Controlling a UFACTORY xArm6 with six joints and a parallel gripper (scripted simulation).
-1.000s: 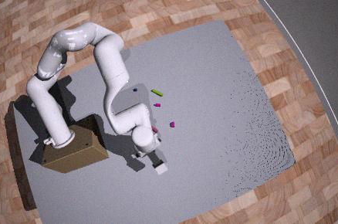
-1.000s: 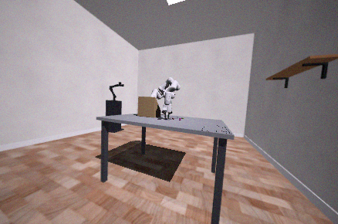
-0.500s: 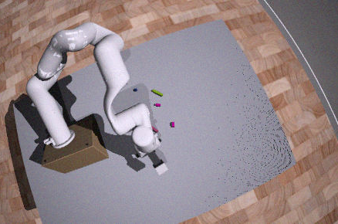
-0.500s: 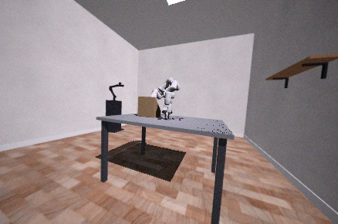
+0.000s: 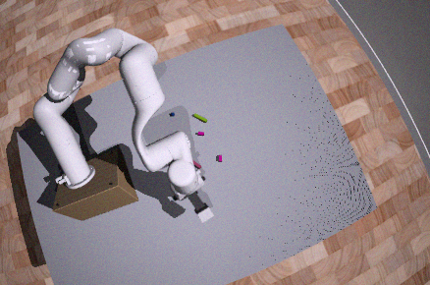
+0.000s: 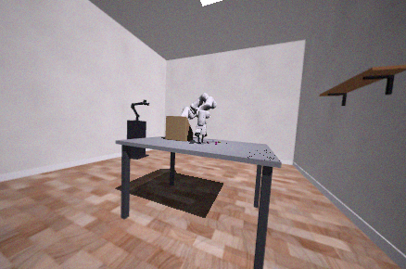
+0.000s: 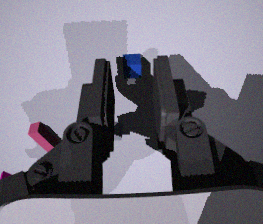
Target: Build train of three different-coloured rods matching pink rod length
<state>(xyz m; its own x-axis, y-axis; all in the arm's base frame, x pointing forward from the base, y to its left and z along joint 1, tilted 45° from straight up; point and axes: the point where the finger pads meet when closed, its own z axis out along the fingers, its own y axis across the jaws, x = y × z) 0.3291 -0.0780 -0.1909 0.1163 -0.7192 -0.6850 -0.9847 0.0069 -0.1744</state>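
In the wrist view my gripper (image 7: 132, 77) stands partly open above the grey table. A small blue rod (image 7: 132, 66) shows in the gap at the fingertips, narrower than the gap and touching neither finger. The pink rod (image 7: 42, 136) lies to the left of the fingers. In the top view its end (image 5: 197, 164) pokes out from under my wrist (image 5: 184, 182), and the fingertips are hidden. A lime rod (image 5: 199, 118), a magenta rod (image 5: 200, 133), another short magenta rod (image 5: 219, 158) and a blue rod (image 5: 172, 114) lie apart behind the gripper.
The arm's brown base box (image 5: 92, 184) stands at the table's left. A small white block (image 5: 204, 213) shows just in front of the wrist. In the exterior view the arm (image 6: 200, 118) stands at the table's far end.
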